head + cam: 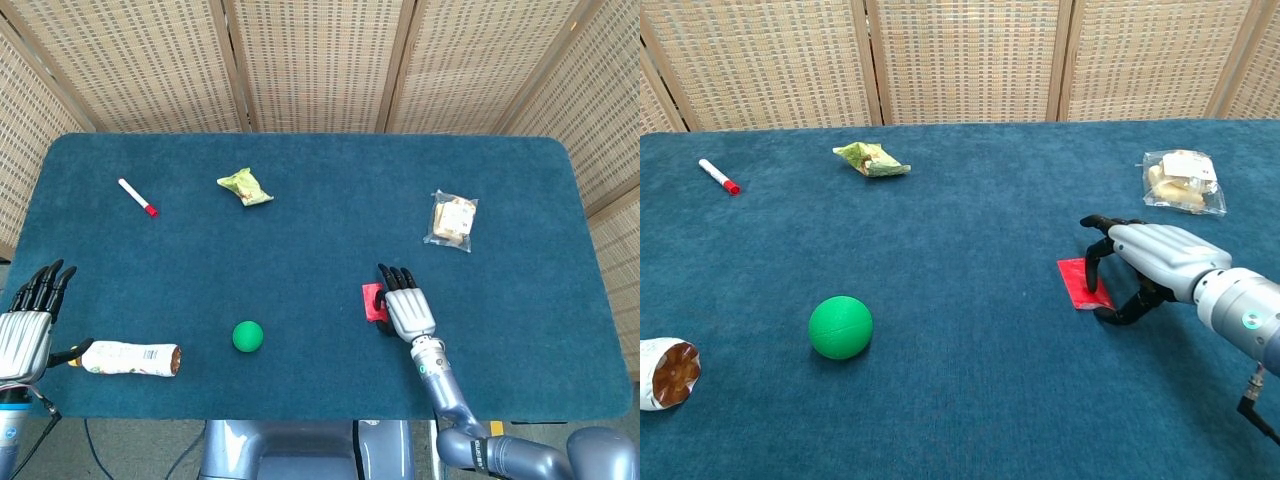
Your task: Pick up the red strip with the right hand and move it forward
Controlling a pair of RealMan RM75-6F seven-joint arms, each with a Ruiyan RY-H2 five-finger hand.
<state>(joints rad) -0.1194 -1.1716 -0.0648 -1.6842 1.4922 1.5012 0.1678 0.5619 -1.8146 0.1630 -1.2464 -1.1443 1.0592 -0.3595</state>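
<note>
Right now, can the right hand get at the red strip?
Probably yes. The right hand is already over the red strip, fingertips down at its edge, and nothing lies between them. The strip lies flat on the table, so lifting may be fiddly.

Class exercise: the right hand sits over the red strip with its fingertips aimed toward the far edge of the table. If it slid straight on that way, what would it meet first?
The way looks free: from the right hand only bare table lies ahead to the far edge. The clear snack bag sits off to its right, probably outside the line, though depth is uncertain.
</note>
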